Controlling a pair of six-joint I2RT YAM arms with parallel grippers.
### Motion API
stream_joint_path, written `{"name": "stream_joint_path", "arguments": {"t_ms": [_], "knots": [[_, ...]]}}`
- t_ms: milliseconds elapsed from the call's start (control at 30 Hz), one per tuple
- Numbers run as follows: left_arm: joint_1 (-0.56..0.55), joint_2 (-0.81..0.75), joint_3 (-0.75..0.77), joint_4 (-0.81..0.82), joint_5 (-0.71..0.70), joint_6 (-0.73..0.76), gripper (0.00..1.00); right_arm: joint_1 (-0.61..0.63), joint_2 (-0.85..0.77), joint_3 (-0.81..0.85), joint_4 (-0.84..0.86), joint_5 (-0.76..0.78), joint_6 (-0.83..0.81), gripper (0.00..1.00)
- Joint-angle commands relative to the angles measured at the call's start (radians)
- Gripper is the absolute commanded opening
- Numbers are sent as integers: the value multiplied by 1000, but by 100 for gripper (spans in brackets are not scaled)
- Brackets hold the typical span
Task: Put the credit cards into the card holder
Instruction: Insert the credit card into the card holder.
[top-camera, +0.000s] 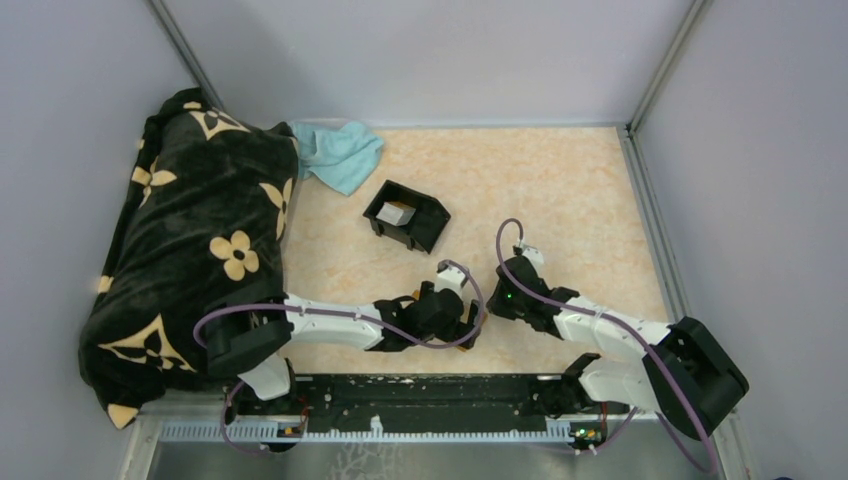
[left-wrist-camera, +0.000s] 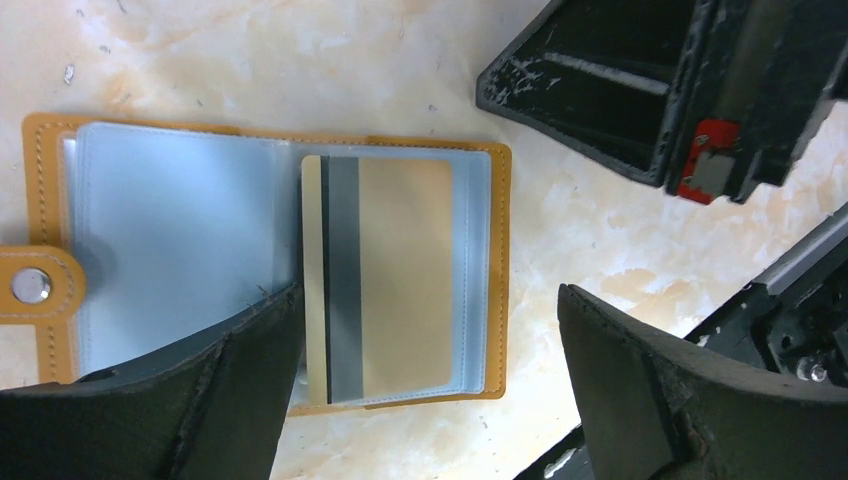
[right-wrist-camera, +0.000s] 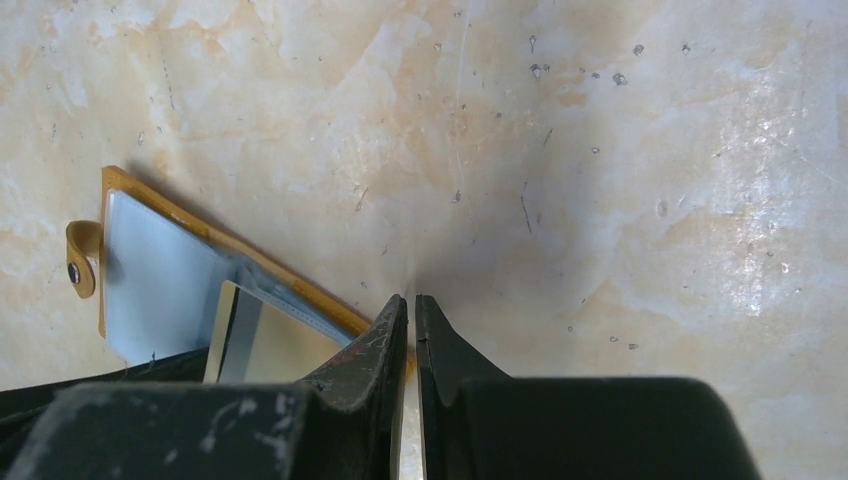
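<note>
At the 9 o'clock side of the table (top-camera: 560, 190) lies a heaped black blanket (top-camera: 190, 250) with tan flowers. A teal cloth (top-camera: 340, 155) touches it at the table's 11 o'clock. Nearer the middle stands a black tray (top-camera: 407, 215) with a pale card (top-camera: 397, 212) inside.

About 5 o'clock from the tray hangs the left tool (left-wrist-camera: 428, 300), released, its fingers (left-wrist-camera: 230, 390) spread wide over the card holder (left-wrist-camera: 180, 230). The holder lies opened flat on the table, showing clear bluish sleeves. In the left wrist view its snap tab (left-wrist-camera: 35, 285) is at 9 o'clock. A tan credit card (left-wrist-camera: 400, 270) with a dark stripe lies in the 3 o'clock half; whether it is fully tucked in I cannot tell.

Just at 3 o'clock of the left tool, the right tool (right-wrist-camera: 412, 300) is clenched to a thin slit, with nothing seen in it. Its tips are at the holder's orange edge, and I cannot tell whether they touch it.
</note>
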Motion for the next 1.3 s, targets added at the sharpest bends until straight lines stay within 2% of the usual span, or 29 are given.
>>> {"name": "stream_joint_path", "arguments": {"t_ms": [0,267,933,1267], "knots": [[17,-35,-45,74,41,0,100,8,-5,38,15,4,-8,8],[17,-82,-65,79,4,14,100,9,-2,50,13,-1,-14,8],[17,5,-45,99,146,4,95,20,-8,49,17,-1,-7,8],[17,0,-46,143,190,-15,92,19,-44,41,-10,12,-5,8]]}}
